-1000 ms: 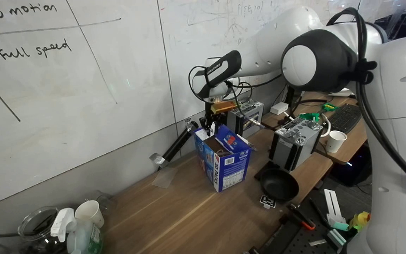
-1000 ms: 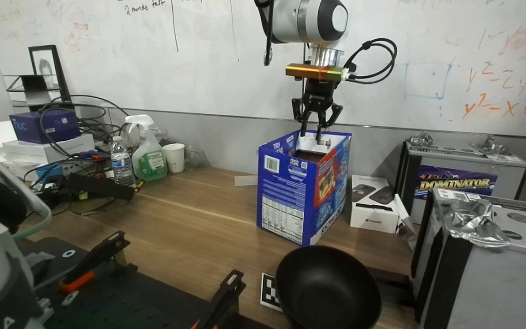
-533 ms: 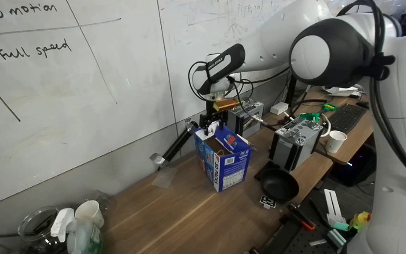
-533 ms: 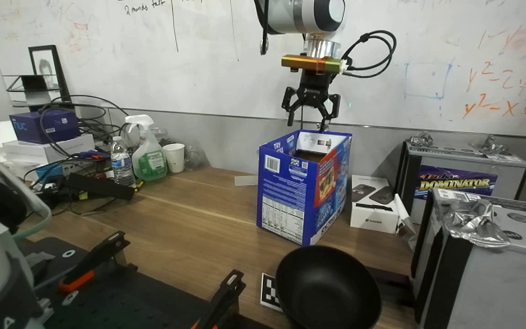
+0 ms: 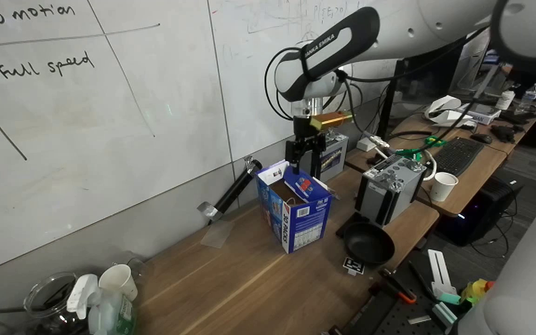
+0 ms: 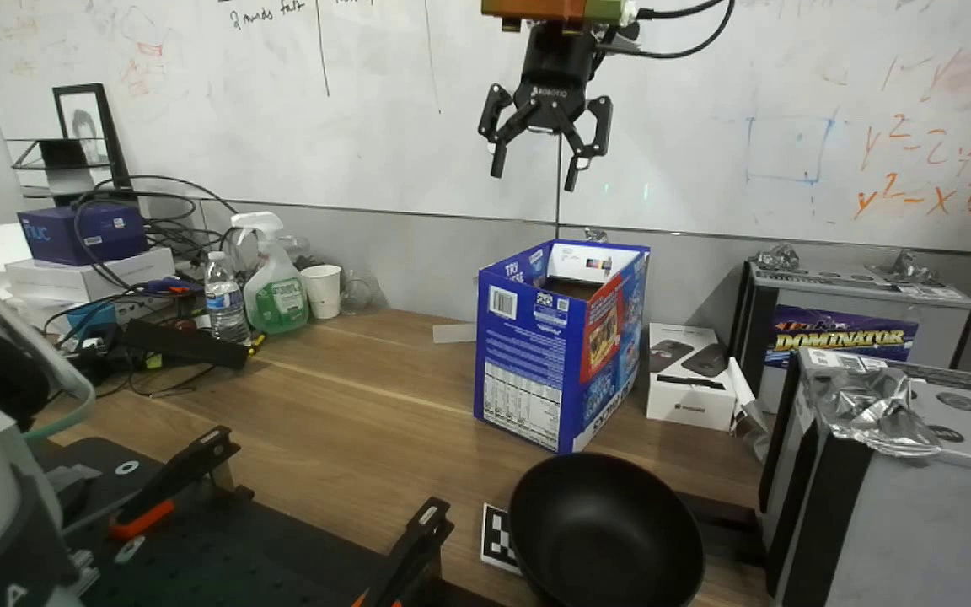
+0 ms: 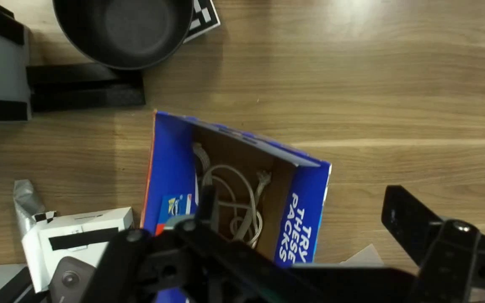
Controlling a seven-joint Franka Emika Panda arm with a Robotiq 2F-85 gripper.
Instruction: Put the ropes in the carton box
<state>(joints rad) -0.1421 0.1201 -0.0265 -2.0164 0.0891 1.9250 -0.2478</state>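
Observation:
The carton box (image 6: 523, 362) is a blue printed box standing upright on the table with its top open, visible in both exterior views. Light-coloured ropes (image 7: 244, 225) lie coiled on its brown floor in the wrist view, partly covered by a finger. A small loop of rope also shows through the opening in an exterior view (image 5: 291, 201). My gripper (image 6: 534, 171) hangs above the box, pointing down, well clear of its rim. Its fingers are spread wide and nothing is between them.
A black pan (image 6: 608, 531) sits in front of the box. Beside the box are a white phone box (image 6: 692, 388) and two grey batteries (image 6: 898, 489). A spray bottle (image 6: 275, 278) and paper cup (image 6: 321, 291) stand by the wall, where a black tube (image 5: 237, 188) leans.
The gripper's fingers have spread from narrow to wide. It has risen from the box's opening to well above it, also shifting towards the robot's base. The box has stayed put.

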